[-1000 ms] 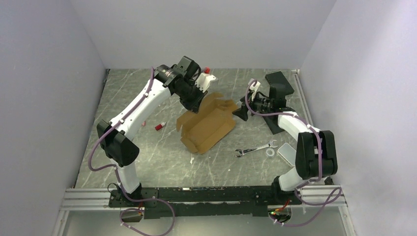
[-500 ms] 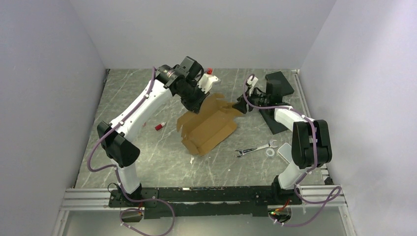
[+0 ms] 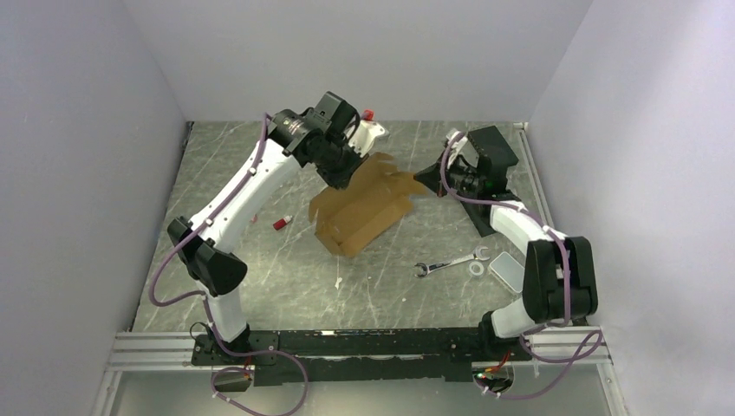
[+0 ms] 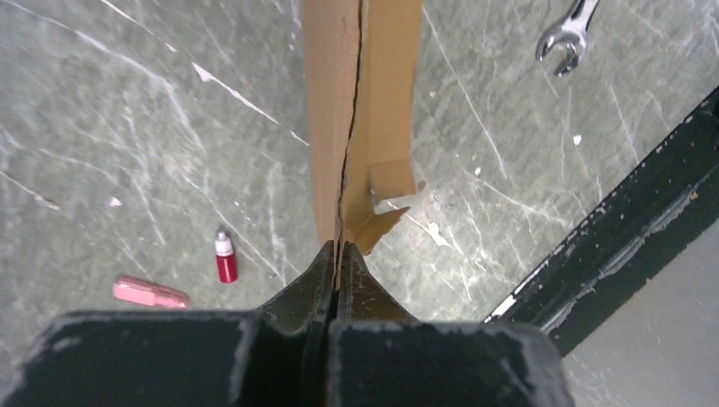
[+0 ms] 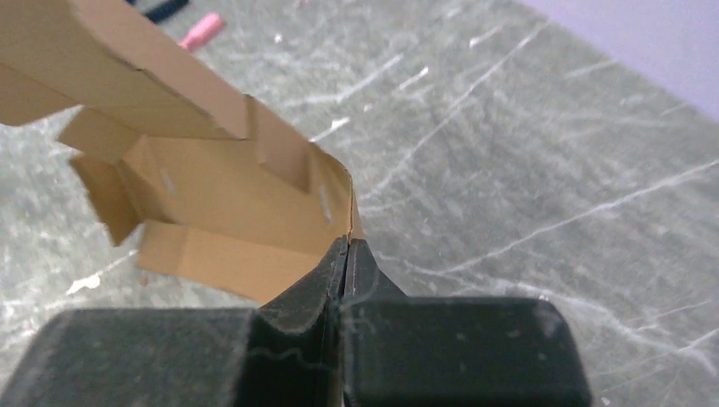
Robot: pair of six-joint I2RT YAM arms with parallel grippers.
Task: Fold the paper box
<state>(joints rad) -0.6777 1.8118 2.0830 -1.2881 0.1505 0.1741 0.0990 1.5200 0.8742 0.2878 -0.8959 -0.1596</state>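
The paper box [image 3: 364, 206] is a brown die-cut cardboard sheet, partly folded and held tilted above the middle of the table. My left gripper [image 3: 342, 180] is shut on its far left edge; in the left wrist view the sheet [image 4: 360, 110] runs edge-on away from the pinched jaws of the left gripper [image 4: 339, 252]. My right gripper [image 3: 425, 182] is shut on the rounded right flap, and the right wrist view shows the flap [image 5: 246, 182] clamped at the tips of the right gripper [image 5: 346, 244]. Both arms hold the sheet between them.
A silver wrench [image 3: 448, 262], a small ring [image 3: 477, 269] and a clear plastic case [image 3: 507, 271] lie near the right arm. A black pad [image 3: 491, 147] sits at the back right. A small red bottle [image 3: 280, 224] and a pink piece [image 4: 151, 293] lie to the left.
The right gripper moved onto the box's right flap and closed on it. The left arm shifted the box slightly up and back, still gripping it.
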